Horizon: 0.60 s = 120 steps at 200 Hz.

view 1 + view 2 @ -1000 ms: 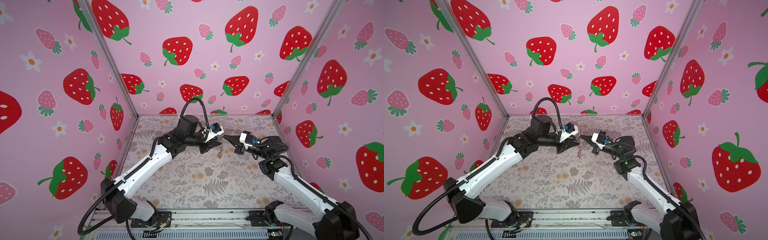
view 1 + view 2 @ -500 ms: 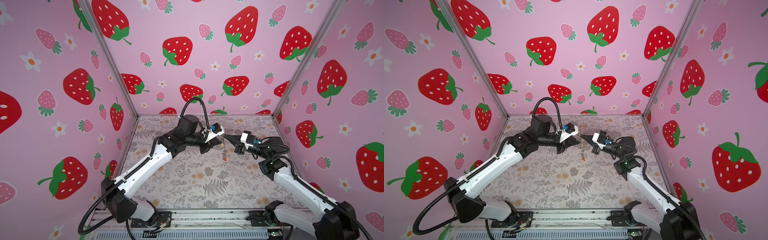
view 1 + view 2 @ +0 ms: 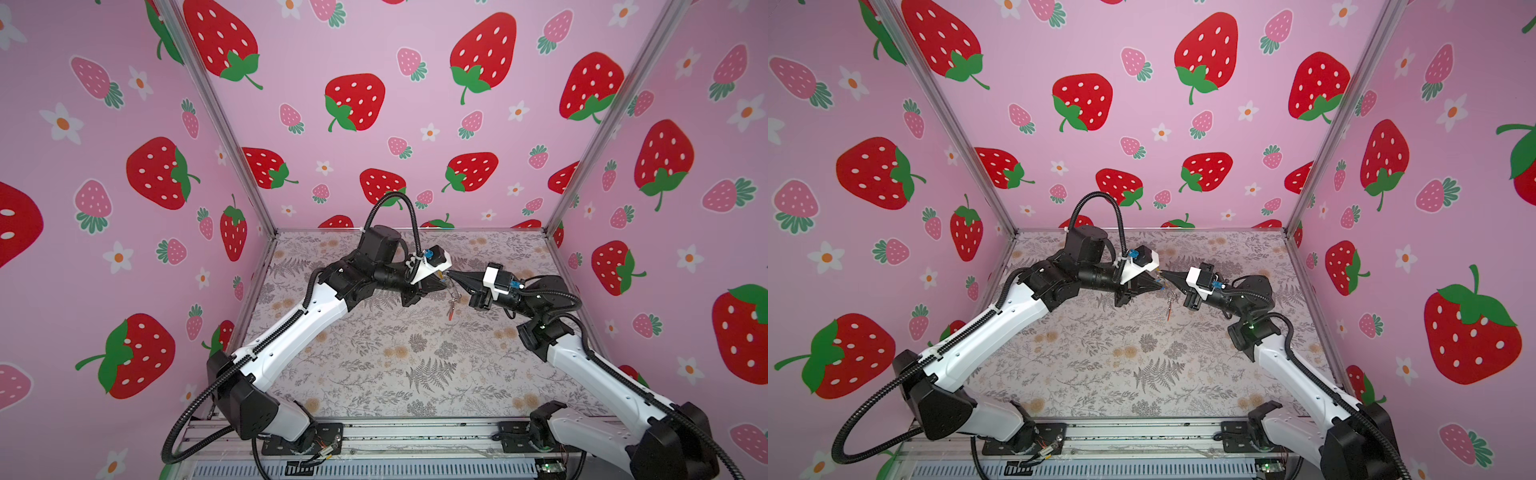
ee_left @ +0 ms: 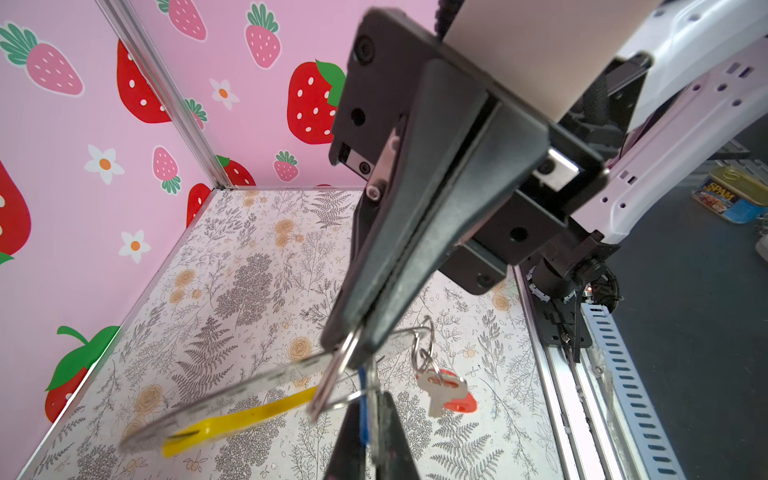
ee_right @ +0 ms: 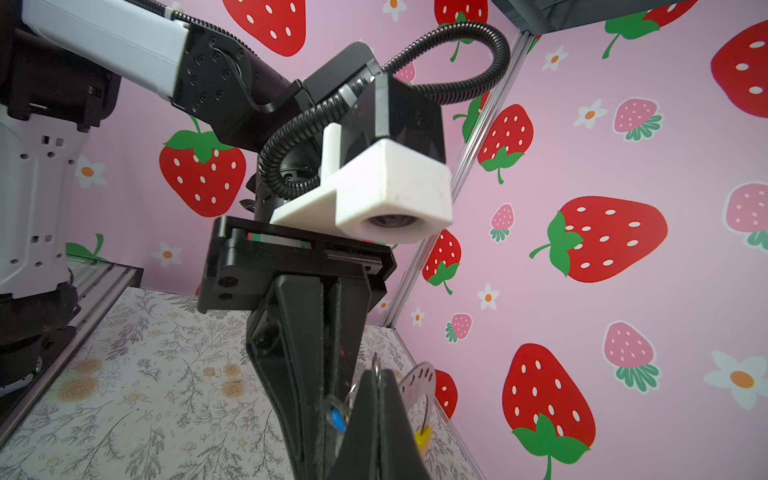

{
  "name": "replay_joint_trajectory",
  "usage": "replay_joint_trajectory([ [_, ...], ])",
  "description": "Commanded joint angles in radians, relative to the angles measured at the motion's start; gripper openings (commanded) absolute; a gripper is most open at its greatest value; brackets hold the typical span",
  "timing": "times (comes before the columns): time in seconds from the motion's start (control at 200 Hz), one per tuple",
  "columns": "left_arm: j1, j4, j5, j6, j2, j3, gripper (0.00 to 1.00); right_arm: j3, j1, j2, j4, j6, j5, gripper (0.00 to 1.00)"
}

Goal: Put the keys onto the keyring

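**A:** Where do the hands sit over the surface (image 3: 374, 374)?

**B:** Toward the back and raised clear of it, tip to tip. In both top views the left hand (image 3: 444, 281) and the right hand (image 3: 454, 276) are closed tight.

**A:** Closed on what?

**B:** The right hand pinches the rim of the keyring (image 4: 266, 384). The left hand has the blue key (image 4: 365, 415) by its tag, squeezed between its fingertips right against the right hand's tip.

**A:** How does the keyring lie?

**B:** In the air, seen almost edge-on from the left wrist. Its long line stretches away from the right hand's tip, and the yellow section runs along one long side.

**A:** And the keys?

**B:** The red key (image 4: 446, 390) hangs from small rings hooked on the hoop just beside the right hand. Its long axis is roughly vertical, it points down at the surface without touching, and in a top view the tag is lowest (image 3: 451, 309). The blue key is mostly hidden between the hands, so I cannot tell which way it points.
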Motion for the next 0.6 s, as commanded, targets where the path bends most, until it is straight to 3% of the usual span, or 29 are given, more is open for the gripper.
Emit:
replay_joint_trajectory([
  [0.0, -0.001, -0.056, 0.052, 0.032, 0.020, 0.045, 0.00, -0.006, -0.003, -0.012, 0.058, 0.018, -0.008, 0.00],
  [0.165, -0.002, -0.065, 0.042, 0.033, 0.022, 0.048, 0.00, -0.011, -0.003, -0.012, 0.043, 0.013, -0.014, 0.00],
  [0.2, -0.002, -0.057, 0.028, 0.032, 0.017, 0.044, 0.05, -0.015, -0.003, -0.014, 0.041, 0.012, -0.014, 0.00],
  [0.235, -0.002, -0.045, 0.011, 0.029, 0.009, 0.036, 0.15, -0.019, -0.003, -0.016, 0.041, 0.013, -0.013, 0.00],
  [0.37, -0.002, 0.000, -0.039, 0.025, -0.027, -0.001, 0.34, -0.032, -0.005, -0.021, 0.038, 0.007, 0.001, 0.00],
  [0.595, 0.004, 0.073, -0.122, 0.044, -0.118, -0.075, 0.37, -0.044, -0.005, -0.012, 0.030, -0.003, 0.006, 0.00],
])
